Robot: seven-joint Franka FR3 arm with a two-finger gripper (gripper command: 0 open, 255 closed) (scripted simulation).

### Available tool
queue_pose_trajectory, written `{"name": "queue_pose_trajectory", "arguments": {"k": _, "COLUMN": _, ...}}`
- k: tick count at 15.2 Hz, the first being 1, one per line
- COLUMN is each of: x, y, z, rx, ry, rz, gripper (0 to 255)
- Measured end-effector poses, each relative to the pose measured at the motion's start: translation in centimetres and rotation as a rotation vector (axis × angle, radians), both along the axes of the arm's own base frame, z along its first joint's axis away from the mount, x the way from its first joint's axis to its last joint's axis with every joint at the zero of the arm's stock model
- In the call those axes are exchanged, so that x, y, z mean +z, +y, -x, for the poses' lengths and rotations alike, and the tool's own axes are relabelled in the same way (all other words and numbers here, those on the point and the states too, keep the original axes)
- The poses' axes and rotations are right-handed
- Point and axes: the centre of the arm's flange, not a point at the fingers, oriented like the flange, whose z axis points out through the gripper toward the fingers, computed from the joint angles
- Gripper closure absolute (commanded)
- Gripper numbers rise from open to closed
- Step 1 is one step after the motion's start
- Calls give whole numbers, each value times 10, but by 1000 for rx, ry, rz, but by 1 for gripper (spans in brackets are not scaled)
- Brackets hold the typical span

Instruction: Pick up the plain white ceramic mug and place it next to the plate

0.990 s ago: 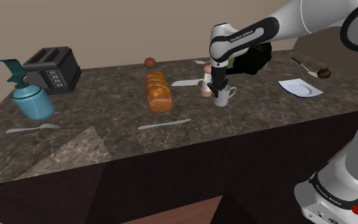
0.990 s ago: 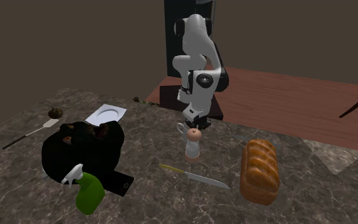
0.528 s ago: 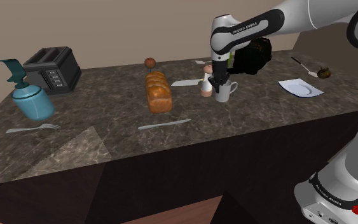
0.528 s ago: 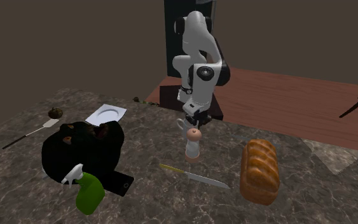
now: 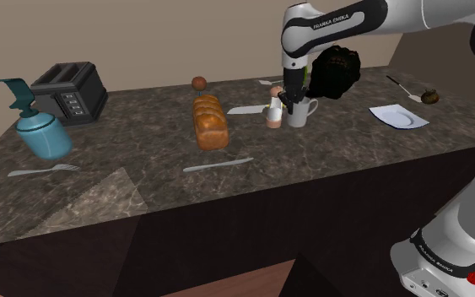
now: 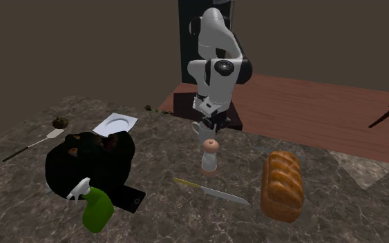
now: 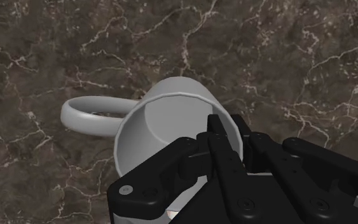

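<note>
My gripper (image 7: 229, 130) is clamped on the wall of the mug (image 7: 152, 121), one black finger inside the rim and the other outside. The mug is plain and pale, white to light grey, smooth, with a round open mouth, nothing visible inside it, and a thin loop handle (image 7: 88, 118) on the side away from my fingers. In the shoulder view it hangs upright under my gripper (image 5: 290, 101), just beside a small grinder (image 5: 273, 114) over the dark veined counter (image 5: 143, 169). Its handle points toward the plate (image 5: 400, 116), which lies well apart. A loaf (image 5: 209, 122) sits to the left of the grinder.
</note>
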Motion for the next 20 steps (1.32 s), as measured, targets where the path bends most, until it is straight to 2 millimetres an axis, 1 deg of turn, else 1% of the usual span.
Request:
{"name": "queue_pose_trajectory", "arguments": {"k": 17, "x": 90, "y": 1, "z": -1, "rx": 0, "ry": 0, "rz": 0, "gripper": 255}}
{"name": "queue_pose_trajectory", "arguments": {"k": 19, "x": 98, "y": 1, "z": -1, "rx": 0, "ry": 0, "rz": 0, "gripper": 255}}
{"name": "queue_pose_trajectory", "arguments": {"k": 20, "x": 99, "y": -4, "z": 4, "rx": 0, "ry": 0, "rz": 0, "gripper": 255}}
